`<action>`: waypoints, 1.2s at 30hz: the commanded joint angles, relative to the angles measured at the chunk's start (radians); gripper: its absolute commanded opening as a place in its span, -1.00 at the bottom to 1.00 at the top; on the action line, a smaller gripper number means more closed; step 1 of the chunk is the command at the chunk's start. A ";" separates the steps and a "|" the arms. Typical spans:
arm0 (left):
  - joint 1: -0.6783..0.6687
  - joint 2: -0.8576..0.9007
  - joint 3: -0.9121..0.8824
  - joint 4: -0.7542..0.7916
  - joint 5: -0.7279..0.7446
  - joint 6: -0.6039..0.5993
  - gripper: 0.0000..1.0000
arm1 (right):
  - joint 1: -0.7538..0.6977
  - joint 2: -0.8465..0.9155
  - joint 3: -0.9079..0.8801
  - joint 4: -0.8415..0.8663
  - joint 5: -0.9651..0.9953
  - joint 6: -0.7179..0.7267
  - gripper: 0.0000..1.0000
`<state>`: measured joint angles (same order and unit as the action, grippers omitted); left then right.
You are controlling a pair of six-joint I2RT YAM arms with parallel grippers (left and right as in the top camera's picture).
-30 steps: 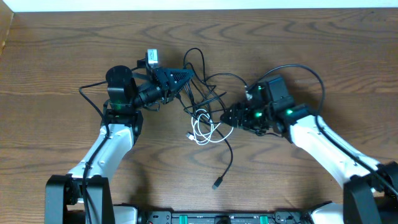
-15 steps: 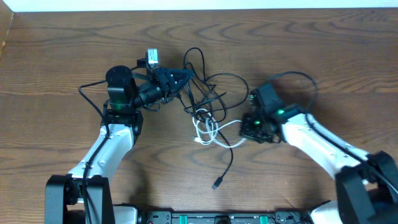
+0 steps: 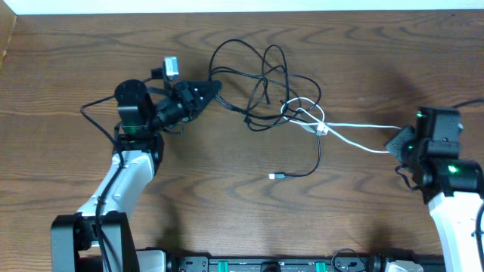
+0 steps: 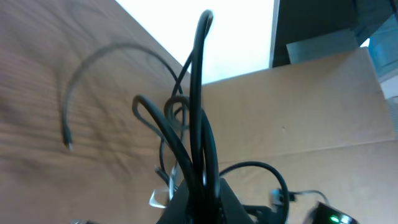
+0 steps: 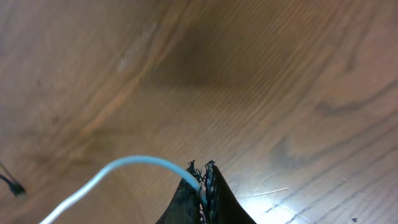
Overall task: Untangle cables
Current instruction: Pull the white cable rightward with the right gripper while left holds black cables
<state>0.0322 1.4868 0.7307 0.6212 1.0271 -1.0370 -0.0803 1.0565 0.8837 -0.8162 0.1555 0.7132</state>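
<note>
White cable (image 3: 321,126), which a second earlier had lain coiled under the knot in the middle of the table (image 3: 91,45), was now drawn out in a long pale line toward the right. The right gripper (image 3: 395,142) had swung well away from the tangle, taking that end with it. To my eye this meant the white one was mostly freed, though its far end was still threaded among the black cables (image 3: 261,72), which had been dragged up the table with it. One black plug (image 3: 276,176) hung loose in the air below the knot.

From the right wrist view, the right gripper (image 5: 202,171) had its fingers pressed together on the white cable (image 5: 124,165), pinching it at the very tips. The left gripper (image 3: 208,91) (it had shifted only slightly up and to the left) was clamped tight on a bundle of black cables (image 4: 200,93), whose loops stood up out of its closed tips (image 4: 199,186).
</note>
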 commanded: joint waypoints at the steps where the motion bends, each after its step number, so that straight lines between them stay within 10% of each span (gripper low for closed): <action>1: 0.059 0.000 0.008 -0.011 0.003 0.105 -0.84 | -0.048 -0.039 0.005 -0.007 0.048 -0.023 -0.97; 15: 0.214 0.000 0.008 -0.499 -0.294 0.131 -0.85 | -0.063 -0.042 0.005 -0.028 0.049 -0.023 -0.98; 30: 0.214 0.000 0.008 -0.533 -0.726 0.131 -0.85 | -0.112 -0.050 0.007 -0.071 0.132 -0.024 -0.98; 33: 0.213 0.000 0.008 -0.513 -0.656 0.196 -0.86 | -0.135 -0.066 0.007 -0.062 0.068 -0.070 -0.98; 36: 0.213 0.000 0.008 -0.369 -0.185 0.613 -0.85 | -0.145 -0.086 0.006 -0.025 -0.003 -0.159 -0.98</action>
<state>0.2405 1.4879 0.7246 0.1761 0.5060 -0.7784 -0.2077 0.9985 0.8837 -0.8597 0.1780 0.6445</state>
